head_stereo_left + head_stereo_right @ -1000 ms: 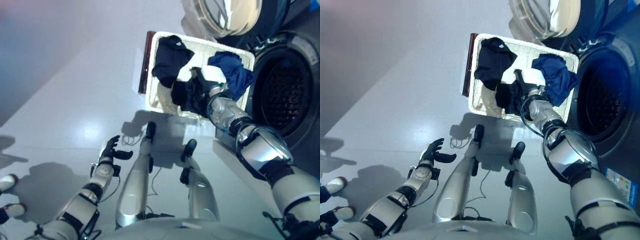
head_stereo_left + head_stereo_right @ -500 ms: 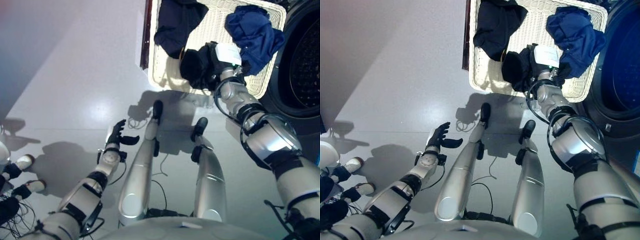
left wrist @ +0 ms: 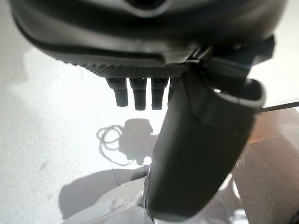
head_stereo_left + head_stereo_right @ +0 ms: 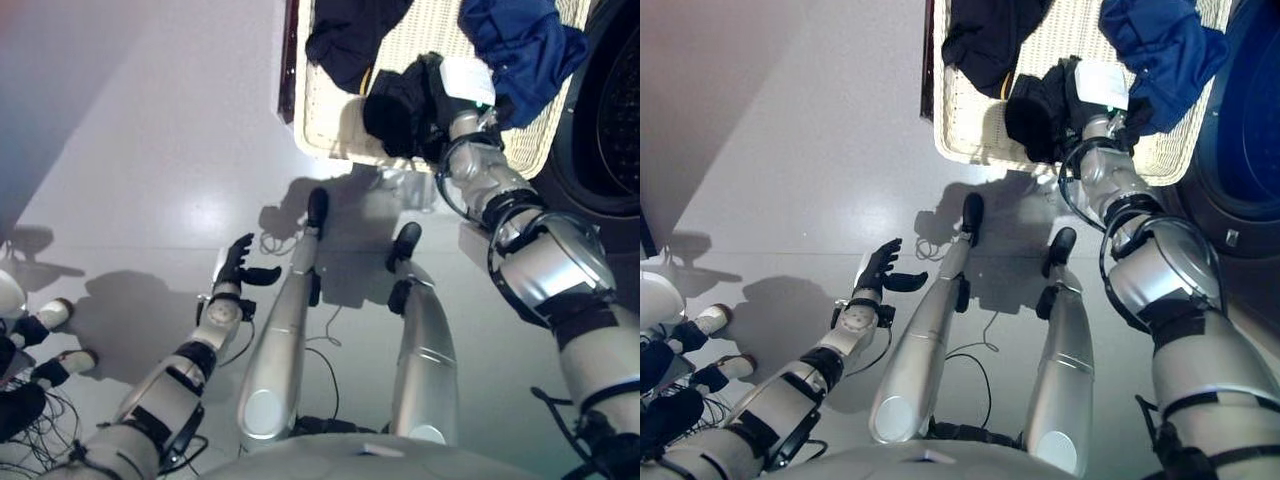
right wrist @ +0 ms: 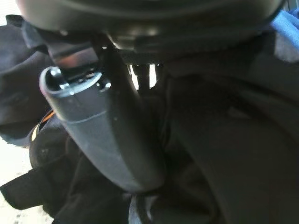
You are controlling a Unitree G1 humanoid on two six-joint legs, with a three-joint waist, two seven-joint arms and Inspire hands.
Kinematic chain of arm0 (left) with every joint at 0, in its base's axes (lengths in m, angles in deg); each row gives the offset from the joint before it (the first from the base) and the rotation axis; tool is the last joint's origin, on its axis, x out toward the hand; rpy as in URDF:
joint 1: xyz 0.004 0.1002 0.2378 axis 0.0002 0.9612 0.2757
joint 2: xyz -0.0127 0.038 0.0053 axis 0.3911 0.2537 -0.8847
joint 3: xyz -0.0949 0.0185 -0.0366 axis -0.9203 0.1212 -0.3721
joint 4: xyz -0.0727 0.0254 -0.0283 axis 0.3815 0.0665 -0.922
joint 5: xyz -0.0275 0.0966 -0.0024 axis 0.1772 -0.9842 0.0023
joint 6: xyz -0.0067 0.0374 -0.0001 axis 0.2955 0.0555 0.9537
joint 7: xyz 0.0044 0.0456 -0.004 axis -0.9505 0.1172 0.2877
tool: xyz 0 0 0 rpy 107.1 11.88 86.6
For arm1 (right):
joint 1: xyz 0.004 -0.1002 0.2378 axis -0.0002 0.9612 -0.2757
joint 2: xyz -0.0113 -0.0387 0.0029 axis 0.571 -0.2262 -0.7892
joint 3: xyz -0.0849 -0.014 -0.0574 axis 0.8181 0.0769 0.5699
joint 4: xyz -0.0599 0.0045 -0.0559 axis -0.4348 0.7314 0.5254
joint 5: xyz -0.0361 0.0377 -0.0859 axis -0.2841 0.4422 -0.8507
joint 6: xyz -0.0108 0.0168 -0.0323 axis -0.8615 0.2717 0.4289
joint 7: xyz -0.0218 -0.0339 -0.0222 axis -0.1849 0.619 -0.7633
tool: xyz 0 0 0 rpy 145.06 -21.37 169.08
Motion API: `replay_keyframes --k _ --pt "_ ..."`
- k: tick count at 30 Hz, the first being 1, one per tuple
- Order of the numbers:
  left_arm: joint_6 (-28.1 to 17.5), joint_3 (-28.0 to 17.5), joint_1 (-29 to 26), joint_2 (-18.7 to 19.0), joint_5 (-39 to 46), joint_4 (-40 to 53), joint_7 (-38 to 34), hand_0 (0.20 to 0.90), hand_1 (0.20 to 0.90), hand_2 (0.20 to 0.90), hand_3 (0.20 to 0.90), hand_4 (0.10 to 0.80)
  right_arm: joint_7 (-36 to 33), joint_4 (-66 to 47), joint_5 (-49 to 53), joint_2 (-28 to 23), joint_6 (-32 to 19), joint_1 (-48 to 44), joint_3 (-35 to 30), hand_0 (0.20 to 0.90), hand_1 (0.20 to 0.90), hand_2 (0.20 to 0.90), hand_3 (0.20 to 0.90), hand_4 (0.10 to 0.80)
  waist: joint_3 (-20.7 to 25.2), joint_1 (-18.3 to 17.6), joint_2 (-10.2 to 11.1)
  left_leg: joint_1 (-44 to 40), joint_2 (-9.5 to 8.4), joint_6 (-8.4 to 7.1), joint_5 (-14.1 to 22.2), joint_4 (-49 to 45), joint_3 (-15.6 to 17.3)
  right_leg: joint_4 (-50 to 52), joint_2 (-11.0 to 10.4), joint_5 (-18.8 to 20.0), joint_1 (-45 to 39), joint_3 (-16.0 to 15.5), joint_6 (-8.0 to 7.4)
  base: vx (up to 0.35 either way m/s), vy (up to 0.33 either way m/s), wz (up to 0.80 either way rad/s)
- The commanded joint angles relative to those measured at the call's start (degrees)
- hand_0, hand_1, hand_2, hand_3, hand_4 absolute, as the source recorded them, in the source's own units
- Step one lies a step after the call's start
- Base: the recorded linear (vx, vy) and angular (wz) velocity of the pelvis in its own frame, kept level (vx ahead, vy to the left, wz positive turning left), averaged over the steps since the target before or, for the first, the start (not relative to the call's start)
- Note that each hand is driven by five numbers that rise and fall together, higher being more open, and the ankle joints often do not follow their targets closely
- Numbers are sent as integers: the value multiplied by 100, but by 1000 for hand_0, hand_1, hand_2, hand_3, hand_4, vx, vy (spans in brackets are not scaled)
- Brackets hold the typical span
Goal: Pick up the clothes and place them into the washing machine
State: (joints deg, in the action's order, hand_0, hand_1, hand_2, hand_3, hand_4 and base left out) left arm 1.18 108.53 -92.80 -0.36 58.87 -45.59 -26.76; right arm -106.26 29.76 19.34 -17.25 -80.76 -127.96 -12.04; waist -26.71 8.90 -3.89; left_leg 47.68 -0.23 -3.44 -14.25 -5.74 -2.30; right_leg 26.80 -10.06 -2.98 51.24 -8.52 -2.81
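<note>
woven wicker basket (image 4: 330,130), glossy floor (image 4: 150,150)

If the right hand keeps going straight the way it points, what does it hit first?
Most likely the black garment in the white basket: the right hand is already against it, its fingers hidden in the cloth, so depth is uncertain.

White basket (image 4: 320,120) on grey floor (image 4: 150,150)

Cream-white woven wicker basket (image 4: 320,120) with a dark brown edge strip, at top centre. Inside: navy-black crumpled garment (image 4: 350,35) upper left, bright blue bunched cloth (image 4: 520,45) upper right, black bundled garment (image 4: 395,105) between. Pale grey glossy floor (image 4: 150,180). Dark washing-machine front (image 4: 1240,150), right edge.
</note>
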Motion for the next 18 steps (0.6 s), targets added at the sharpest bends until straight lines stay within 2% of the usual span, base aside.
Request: replay_keyframes --k 1,2,4,12,18 --pt "-108 -20 -79 -25 183 -42 -188 900 900 900 900 800 46 590 237 -524 139 -414 376 592 592 592 592 595 -191 117 -498 325 -237 -125 520 -500 80 -272 78 170 -123 258 -103 -39 -24 2" --pt "-103 -13 -96 -27 178 -43 -184 900 900 900 900 800 74 606 260 -506 133 -410 369 571 571 571 571 580 -198 118 -497 386 -234 -124 548 -601 93 -192 80 149 -66 251 -87 -41 -29 4" --pt "-83 -41 -86 -15 194 -58 -163 900 900 900 900 800 116 621 313 -518 128 -415 391 300 300 300 300 400 -189 100 -473 543 -229 -111 648 -851 98 -13 110 83 59 288 -40 -43 -47 3" --pt "4 -115 -135 17 184 -182 -123 900 900 900 900 800 140 640 356 -377 114 -230 373 300 300 300 300 400 -140 11 -376 1008 -204 -31 1026 -1767 53 688 189 -152 465 359 120 -31 -37 16" --pt "-6 -144 -22 26 129 -217 -127 900 900 900 900 800 97 562 377 -318 115 -74 285 300 300 300 300 400 -82 -7 -304 681 -189 9 1059 -1616 95 517 211 -148 159 370 88 16 -15 0"
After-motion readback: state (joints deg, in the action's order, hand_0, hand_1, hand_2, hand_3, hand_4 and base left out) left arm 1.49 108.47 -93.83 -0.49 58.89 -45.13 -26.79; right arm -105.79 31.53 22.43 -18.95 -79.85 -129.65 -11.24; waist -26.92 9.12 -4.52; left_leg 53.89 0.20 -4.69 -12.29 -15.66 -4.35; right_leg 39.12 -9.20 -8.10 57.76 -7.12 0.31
